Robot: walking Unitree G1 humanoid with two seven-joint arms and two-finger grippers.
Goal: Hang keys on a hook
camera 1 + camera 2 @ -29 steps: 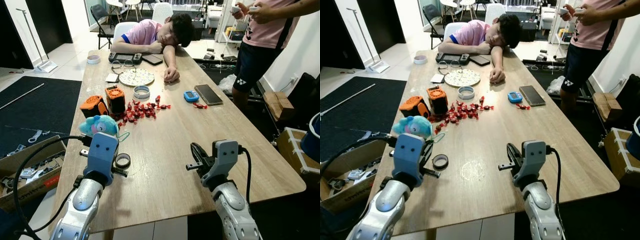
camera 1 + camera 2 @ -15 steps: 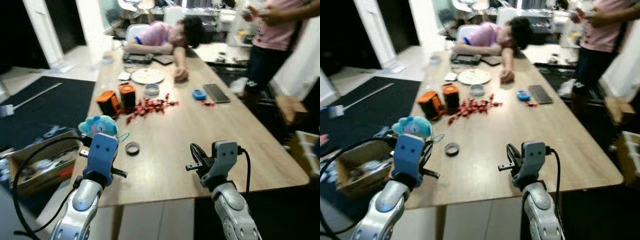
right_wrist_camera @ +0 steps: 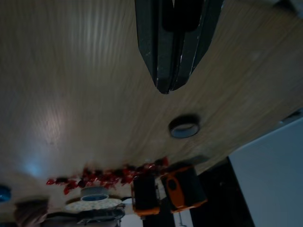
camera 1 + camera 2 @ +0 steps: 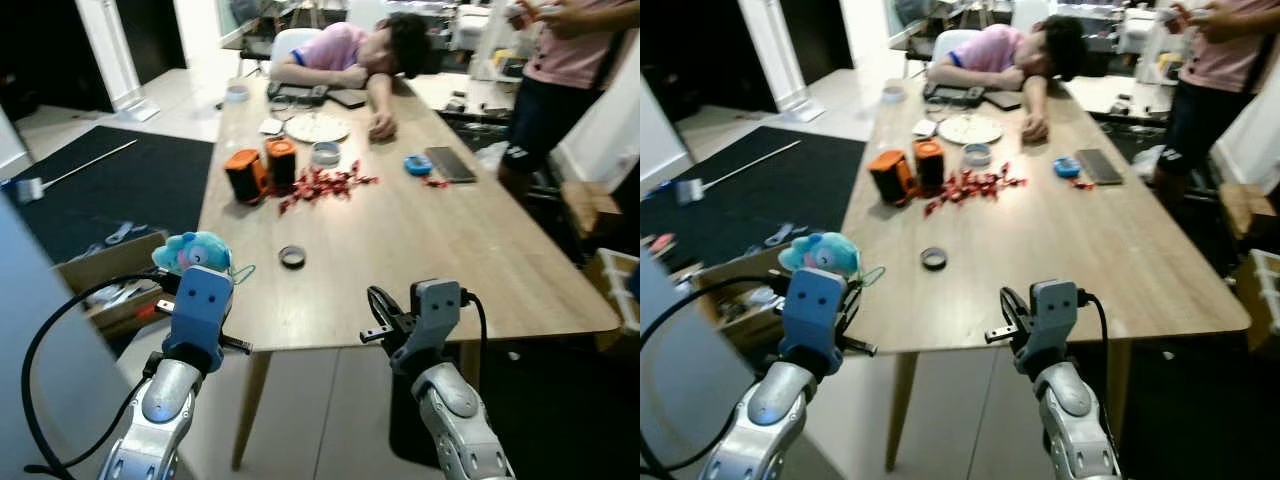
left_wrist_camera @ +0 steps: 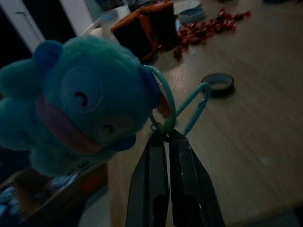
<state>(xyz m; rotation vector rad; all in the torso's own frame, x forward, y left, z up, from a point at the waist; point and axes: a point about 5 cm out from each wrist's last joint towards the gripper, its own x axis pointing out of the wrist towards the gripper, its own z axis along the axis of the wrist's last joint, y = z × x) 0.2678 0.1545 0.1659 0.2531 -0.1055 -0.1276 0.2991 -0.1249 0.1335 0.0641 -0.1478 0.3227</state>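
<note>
A blue plush keychain [image 5: 80, 104] with a teal carabiner [image 5: 194, 109] hangs from my left gripper [image 5: 163, 138], which is shut on the ring where the carabiner joins the plush. In the eye views the plush [image 4: 192, 250] sits just above my raised left wrist, off the near left corner of the wooden table [image 4: 400, 260]. My right gripper [image 4: 383, 308] is held up in front of the table's near edge, with its black fingers [image 3: 163, 56] pressed together and nothing between them.
On the table lie a tape roll [image 4: 292, 257], two orange-and-black boxes [image 4: 262, 170], red sweets [image 4: 320, 185] and a phone [image 4: 452, 164]. A person [image 4: 350, 50] rests on the far end; another stands at the right [image 4: 570, 60]. A cardboard box [image 4: 110, 280] sits on the floor at the left.
The view has pulled back from the table: its near edge, legs and the floor under it now show. Both grippers keep their pose, the left still holding the plush keychain.
</note>
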